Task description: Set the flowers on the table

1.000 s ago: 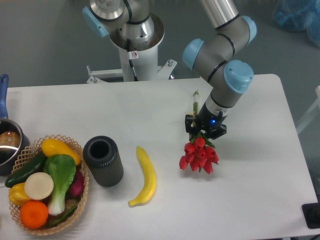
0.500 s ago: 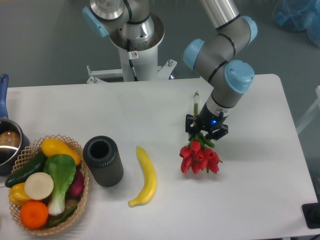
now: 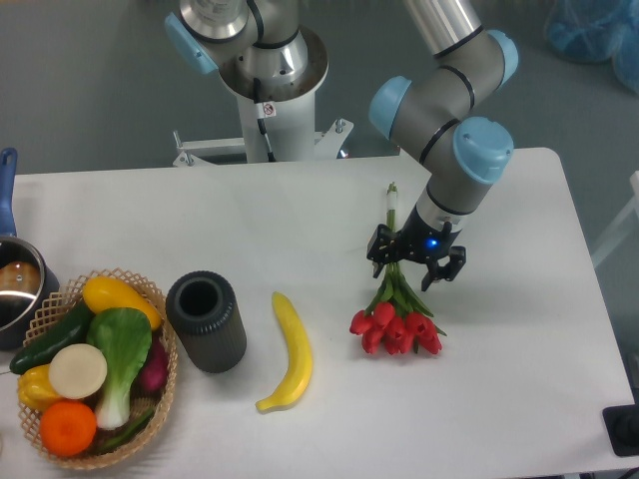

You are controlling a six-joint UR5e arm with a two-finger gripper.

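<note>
The flowers (image 3: 395, 328) are a bunch of red tulip buds with green leaves and stems. They lie on the white table (image 3: 519, 339) right of the middle, buds toward the front and stem tips pointing to the back. My gripper (image 3: 415, 261) hangs over the stems just behind the buds. Its two black fingers (image 3: 377, 257) are spread apart, one on each side of the stems, and they do not pinch them. The gripper body hides part of the stems.
A yellow banana (image 3: 287, 352) lies left of the flowers. Further left are an upright black cylinder (image 3: 206, 321) and a wicker basket (image 3: 146, 299) full of vegetables. A pot (image 3: 14, 289) sits at the left edge. The arm's base (image 3: 270, 75) stands behind the table.
The gripper's fingers have spread apart and let go of the stems. The bunch has dropped lower and the buds have settled flat on the table, slightly toward the front.
</note>
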